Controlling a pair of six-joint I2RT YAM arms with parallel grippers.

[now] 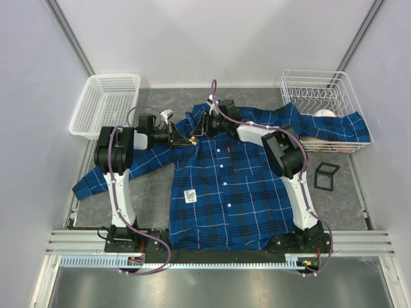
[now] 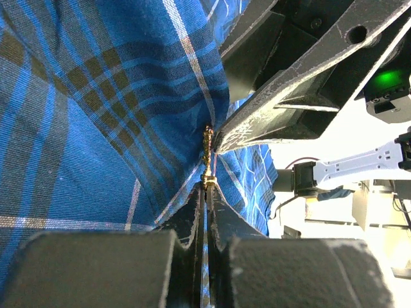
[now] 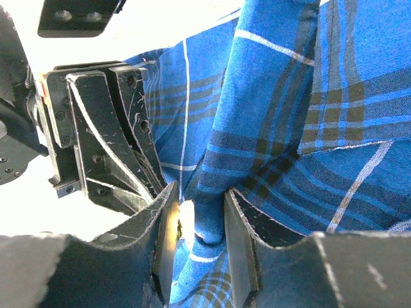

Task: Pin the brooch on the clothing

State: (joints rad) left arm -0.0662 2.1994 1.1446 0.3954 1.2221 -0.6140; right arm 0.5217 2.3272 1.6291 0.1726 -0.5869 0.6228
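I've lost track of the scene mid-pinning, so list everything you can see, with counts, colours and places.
shirt: one, blue plaid, spread out in the middle
brooch: one, gold, by the collar, against the cloth
tag: one, white, on the shirt front
plastic basket: one, white, far left corner
wire rack: one, white, far right corner, a sleeve draped over it
round thing: one, white, inside the wire rack, partly hidden
square frame: one, black, right of the shirt
table: one, grey
left gripper: one, black, shut on the brooch
right gripper: one, black, opening around a fold of the shirt beside it
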